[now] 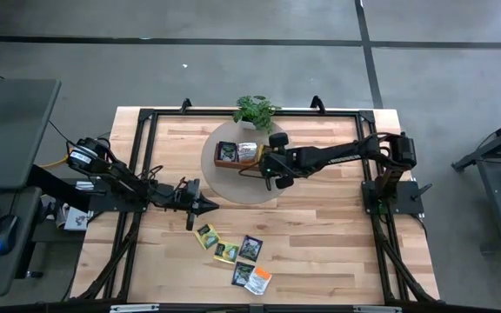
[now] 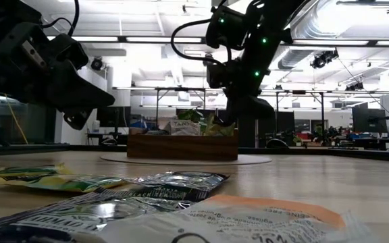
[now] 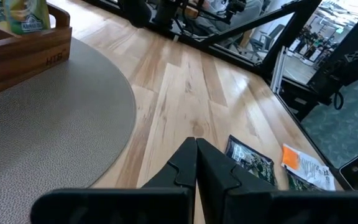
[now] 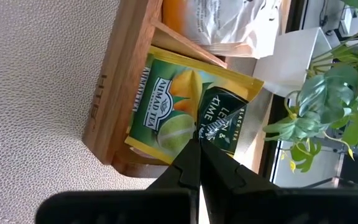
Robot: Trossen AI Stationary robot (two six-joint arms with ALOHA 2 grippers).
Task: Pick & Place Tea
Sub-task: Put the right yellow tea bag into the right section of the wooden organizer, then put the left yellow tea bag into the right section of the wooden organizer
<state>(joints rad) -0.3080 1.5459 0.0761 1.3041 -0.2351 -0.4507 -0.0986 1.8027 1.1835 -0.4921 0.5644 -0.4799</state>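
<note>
A brown wooden tray (image 1: 218, 155) stands on a round grey mat (image 1: 233, 189) at the far middle, with sachets in its compartments. My right gripper (image 1: 263, 165) is over the tray's near-right end, shut on a yellow-green tea sachet (image 4: 160, 115) in a compartment. Several loose sachets lie flat on the table near the front: yellow-green (image 1: 205, 233), dark (image 1: 250, 248), orange and white (image 1: 260, 280). My left gripper (image 1: 211, 206) is shut and empty, above the table beside the mat's near-left edge. My right gripper pinches the yellow-green sachet at its dark printed label between its two fingertips. It comes slanting down from the table's right side. The sachet's far part rests inside the tray's compartment.
A small green potted plant (image 1: 255, 110) stands just behind the tray, close to my right gripper. The dark frame rails (image 1: 146, 122) run along the table's edges. Bare wood lies between the mat and the loose sachets.
</note>
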